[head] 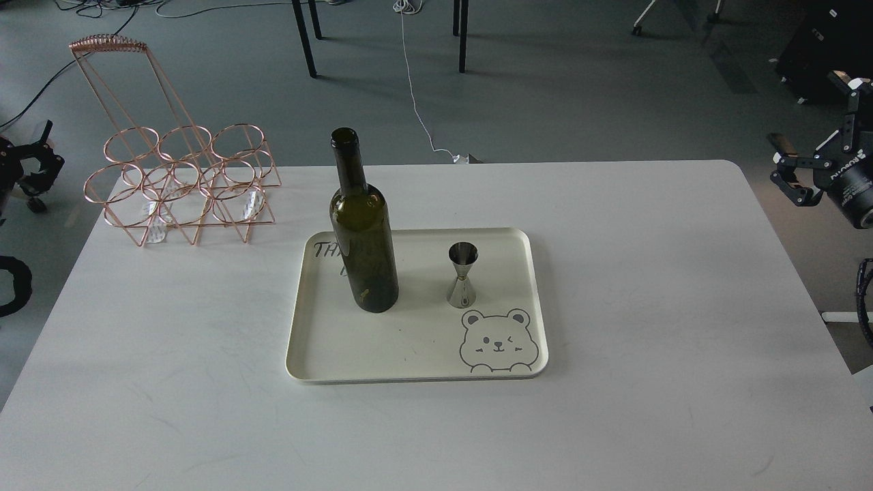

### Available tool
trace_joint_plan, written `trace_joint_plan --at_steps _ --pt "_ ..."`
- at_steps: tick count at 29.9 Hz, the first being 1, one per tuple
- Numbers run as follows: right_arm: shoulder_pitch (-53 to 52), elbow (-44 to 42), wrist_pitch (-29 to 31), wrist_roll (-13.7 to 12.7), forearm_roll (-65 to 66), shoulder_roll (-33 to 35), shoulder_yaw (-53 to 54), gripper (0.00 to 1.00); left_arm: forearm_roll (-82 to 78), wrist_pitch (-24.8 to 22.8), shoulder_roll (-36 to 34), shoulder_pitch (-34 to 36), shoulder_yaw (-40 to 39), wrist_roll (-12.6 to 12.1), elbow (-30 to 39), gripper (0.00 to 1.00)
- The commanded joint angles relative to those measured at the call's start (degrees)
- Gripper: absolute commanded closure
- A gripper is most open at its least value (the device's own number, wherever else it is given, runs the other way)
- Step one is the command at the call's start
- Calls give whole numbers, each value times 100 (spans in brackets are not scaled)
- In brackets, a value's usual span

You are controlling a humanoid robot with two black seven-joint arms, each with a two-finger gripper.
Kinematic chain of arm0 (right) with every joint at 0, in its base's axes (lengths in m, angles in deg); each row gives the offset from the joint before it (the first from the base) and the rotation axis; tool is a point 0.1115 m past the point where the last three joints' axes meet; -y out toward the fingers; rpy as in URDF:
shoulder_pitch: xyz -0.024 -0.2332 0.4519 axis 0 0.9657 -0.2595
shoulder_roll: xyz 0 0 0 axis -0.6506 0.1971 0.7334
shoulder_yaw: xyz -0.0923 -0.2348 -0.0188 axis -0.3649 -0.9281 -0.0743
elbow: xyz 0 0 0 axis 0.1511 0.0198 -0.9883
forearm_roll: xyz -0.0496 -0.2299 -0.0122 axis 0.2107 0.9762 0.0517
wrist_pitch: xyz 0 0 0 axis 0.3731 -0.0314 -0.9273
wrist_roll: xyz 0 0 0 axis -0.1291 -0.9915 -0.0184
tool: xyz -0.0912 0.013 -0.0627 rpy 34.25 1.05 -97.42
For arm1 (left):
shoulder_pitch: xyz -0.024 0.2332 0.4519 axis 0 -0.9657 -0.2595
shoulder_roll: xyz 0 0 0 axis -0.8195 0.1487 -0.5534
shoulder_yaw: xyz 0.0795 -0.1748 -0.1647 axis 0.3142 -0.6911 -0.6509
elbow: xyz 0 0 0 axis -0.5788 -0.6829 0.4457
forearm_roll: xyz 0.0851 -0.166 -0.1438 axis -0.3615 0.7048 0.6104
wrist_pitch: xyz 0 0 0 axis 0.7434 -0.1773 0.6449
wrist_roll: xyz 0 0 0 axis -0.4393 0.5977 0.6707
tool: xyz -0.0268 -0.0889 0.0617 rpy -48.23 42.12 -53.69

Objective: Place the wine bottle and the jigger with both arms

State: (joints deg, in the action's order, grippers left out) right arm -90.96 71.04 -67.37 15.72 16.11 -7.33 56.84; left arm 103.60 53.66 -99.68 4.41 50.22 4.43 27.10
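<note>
Wine bottle [363,232] stands upright on the cream tray [416,341], left half, partly covering the lettering printed there; jigger [462,274] stands upright on the same tray, right of the bottle and well apart from it, just behind the printed bear. Tray sits mid-table [648,286]; copper wire rack [181,181] is at the far left corner, well away from the tray. Neither object is touched. Left gripper [37,160] hangs off the table's left edge, dark and seen end-on: cannot tell if its fingers are parted or closed, and it appears to hold nothing. Right gripper [791,179] hangs off the right edge, fingers look spread, empty. Both are far from the tray. Risks, as judged: bottle is tall and narrow, so a sideways approach clipping the neck or shoulder could topple it toward the jigger; smooth glass may slip in a two-finger pinch. Jigger is small, shiny, narrow-waisted: an off-centre closing could tip or flick it. Both arms converging on one tray could crowd each other
</note>
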Motion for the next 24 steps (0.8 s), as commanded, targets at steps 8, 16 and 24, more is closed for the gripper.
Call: trace_joint_plan --at_steps 8,16,24 --pt "50 1558 -2188 0 5072 11 -75 1 0 0 21 9 -8 24 0 1" --pt "94 1531 -2550 0 7941 -736 -329 1 27 0 152 0 -8 33 0 2" --pt "76 1154 -2980 0 9129 -1307 -1182 2 35 0 170 -18 -8 42 -9 1"
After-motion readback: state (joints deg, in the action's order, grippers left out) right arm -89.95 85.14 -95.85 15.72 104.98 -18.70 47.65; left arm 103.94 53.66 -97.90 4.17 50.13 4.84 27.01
